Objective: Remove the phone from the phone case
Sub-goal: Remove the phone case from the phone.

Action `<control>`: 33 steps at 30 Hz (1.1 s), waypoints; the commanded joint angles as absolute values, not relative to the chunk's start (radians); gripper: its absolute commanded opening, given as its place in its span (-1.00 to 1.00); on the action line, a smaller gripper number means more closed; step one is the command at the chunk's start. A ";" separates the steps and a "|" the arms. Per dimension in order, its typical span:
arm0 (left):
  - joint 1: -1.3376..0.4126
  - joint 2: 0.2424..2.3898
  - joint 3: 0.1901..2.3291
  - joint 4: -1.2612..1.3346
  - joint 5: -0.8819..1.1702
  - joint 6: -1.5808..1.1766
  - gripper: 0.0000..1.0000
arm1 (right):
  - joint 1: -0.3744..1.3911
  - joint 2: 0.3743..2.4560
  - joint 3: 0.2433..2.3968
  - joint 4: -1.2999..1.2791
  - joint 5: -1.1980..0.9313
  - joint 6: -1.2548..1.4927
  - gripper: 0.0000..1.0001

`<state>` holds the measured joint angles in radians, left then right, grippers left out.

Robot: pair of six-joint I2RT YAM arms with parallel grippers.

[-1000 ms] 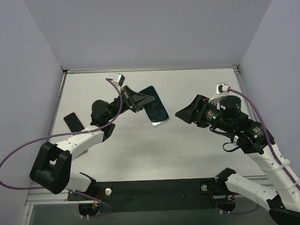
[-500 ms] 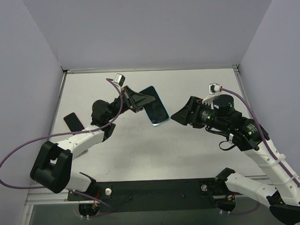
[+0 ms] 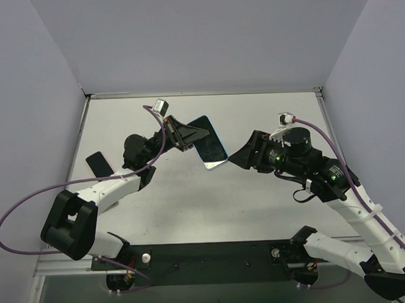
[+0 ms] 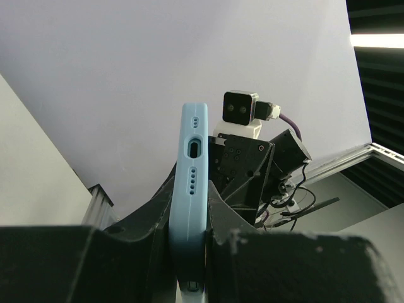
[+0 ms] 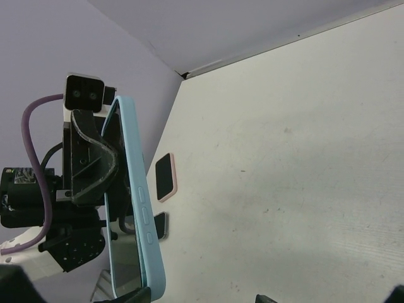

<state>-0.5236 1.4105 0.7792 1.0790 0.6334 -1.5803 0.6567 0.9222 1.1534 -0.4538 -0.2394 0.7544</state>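
Pale lavender walls (image 3: 205, 38) on three sides, and a white table (image 3: 274, 116) below with both arms up over the middle of it. All the action is in the air!

The left gripper (image 3: 188, 135) has the phone (image 3: 209, 146) lifted clear of the table, dark glossy screen tilted up toward the overhead camera. The phone sits inside its phone case (image 4: 191, 189), a pale blue shell. In the overhead view its rim shows as a thin light line along the phone's near end.

From the left wrist the case is dead edge-on, standing upright between the black fingers (image 4: 151, 218), which are clamped on its two broad faces. You can pick out the charging slot and a row of small round holes on either side of it along that blue edge. No lettering on it is large enough to read.

The right gripper (image 3: 237, 157) sits just beside the phone's near right corner, jaws spread. Its own camera has the fingertips (image 5: 140, 294) at the bottom of the frame. One of them is right against the end of the blue case and the other is well off to the side, so the case is not pinched between them. The case's side buttons show along its long edge there.

A green light (image 3: 277, 159) glows on the right arm's wrist. Down on the table by the left wall lies a small dark pad (image 3: 99, 163), and the right wrist shows it pink-rimmed.
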 commanded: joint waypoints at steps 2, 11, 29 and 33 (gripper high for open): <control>-0.525 1.364 0.811 1.161 0.620 -1.577 -1.00 | 0.670 0.943 1.143 -0.479 -0.160 0.741 0.16; -0.525 1.306 0.851 1.123 0.627 -1.554 -1.00 | 0.716 1.006 1.151 -0.558 -0.035 0.715 0.15; -0.523 1.263 0.916 1.227 0.621 -1.652 -1.00 | 0.723 1.155 1.115 -0.448 0.035 0.695 0.11; -0.522 1.253 0.926 1.233 0.623 -1.661 -1.00 | 0.721 1.175 1.097 -0.414 0.017 0.710 0.11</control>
